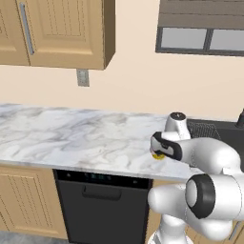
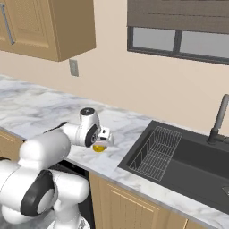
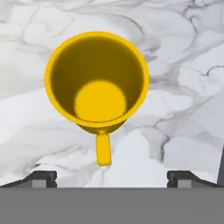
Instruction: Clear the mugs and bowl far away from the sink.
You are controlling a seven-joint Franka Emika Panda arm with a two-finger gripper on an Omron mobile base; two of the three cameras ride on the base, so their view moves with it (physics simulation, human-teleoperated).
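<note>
The yellow mug [image 3: 97,81] stands upright on the marble counter [image 1: 71,136], mouth up. In the hand view it lies straight ahead of the camera, just above centre, with its handle pointing to 6 o'clock, toward the gripper [image 3: 112,177]. The two dark fingertips [image 3: 41,178] sit far apart at 7 and 5 o'clock of that view — the jaws are spread wide, with nothing between them, and the mug's handle ends short of the line joining them.

In the left base view the mug [image 1: 157,154] shows as a small yellow patch under the arm's wrist, near the counter's front edge at about 4 o'clock of the picture. In the right base view the mug [image 2: 99,147] peeks out below the hand [image 2: 103,135], left of centre.

The sink [image 2: 188,156] lies at 3 o'clock from the mug in the right base view, a dark basin with a wire rack [image 2: 156,152] in its near end and a dark faucet [image 2: 219,120] behind it — a strip of bare counter separates mug and basin.
</note>
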